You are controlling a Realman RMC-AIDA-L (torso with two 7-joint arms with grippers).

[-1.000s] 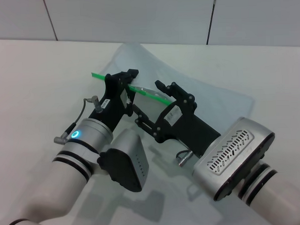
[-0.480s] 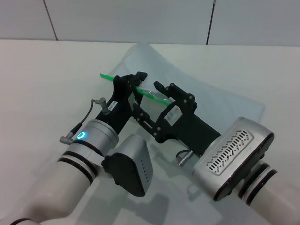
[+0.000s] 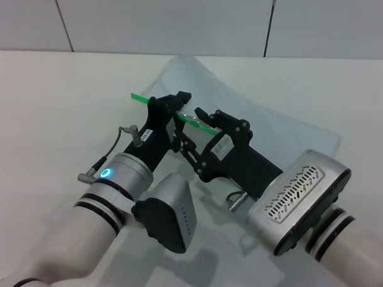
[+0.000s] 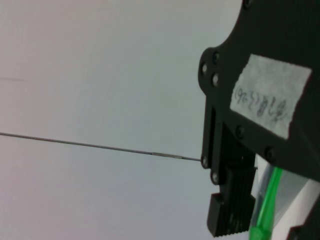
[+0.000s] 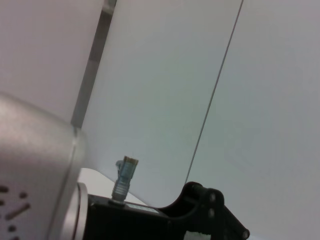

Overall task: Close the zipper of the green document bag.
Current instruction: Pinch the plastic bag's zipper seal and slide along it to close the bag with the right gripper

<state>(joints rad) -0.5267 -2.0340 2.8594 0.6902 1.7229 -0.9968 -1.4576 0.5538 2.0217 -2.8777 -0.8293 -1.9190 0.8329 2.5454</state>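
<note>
The left gripper has moved toward the right one with the zipper [image 3: 189,118]; right gripper [image 3: 206,118] jaws are still closing and left gripper jaws look clamped on it, so keep the green document bag [image 3: 285,124] taut and pull straight.

A handwritten paper label [image 4: 272,95] sticks on the black tool, its writing illegible.

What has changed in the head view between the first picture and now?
The left tool moved toward the right tool, and the raised zipper edge shifted to the right with it. The right tool barely moved and stays at the zipper. The bag remains lifted along that edge.
</note>
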